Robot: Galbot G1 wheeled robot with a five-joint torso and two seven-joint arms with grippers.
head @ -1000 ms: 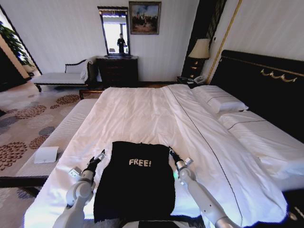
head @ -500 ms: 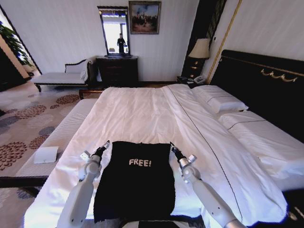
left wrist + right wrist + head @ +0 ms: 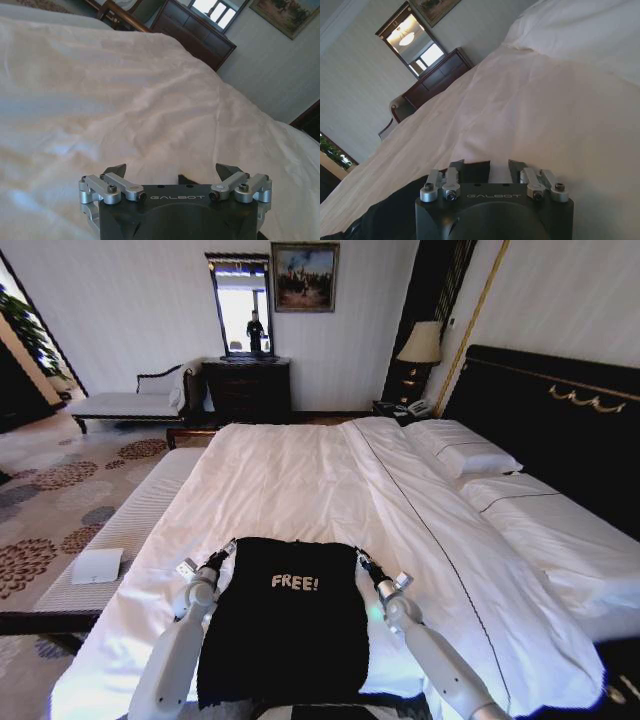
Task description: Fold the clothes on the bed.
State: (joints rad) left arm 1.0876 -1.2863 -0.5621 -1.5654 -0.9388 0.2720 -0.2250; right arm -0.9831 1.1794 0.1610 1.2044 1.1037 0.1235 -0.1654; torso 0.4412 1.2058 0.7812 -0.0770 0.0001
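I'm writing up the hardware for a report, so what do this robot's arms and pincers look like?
Both arms are pale grey, rounded tubes. The left pincer and right pincer share one build: a black housing marked GALBOT, silver metal linkages with dark screws, and black pointed fingertips.

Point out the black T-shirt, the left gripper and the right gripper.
black T-shirt point(image 3: 290, 625): head view, middle of its body, below the lettering.
left gripper point(image 3: 222, 555): head view, between its fingertips at the shirt's corner.
right gripper point(image 3: 361, 560): head view, between its fingertips.
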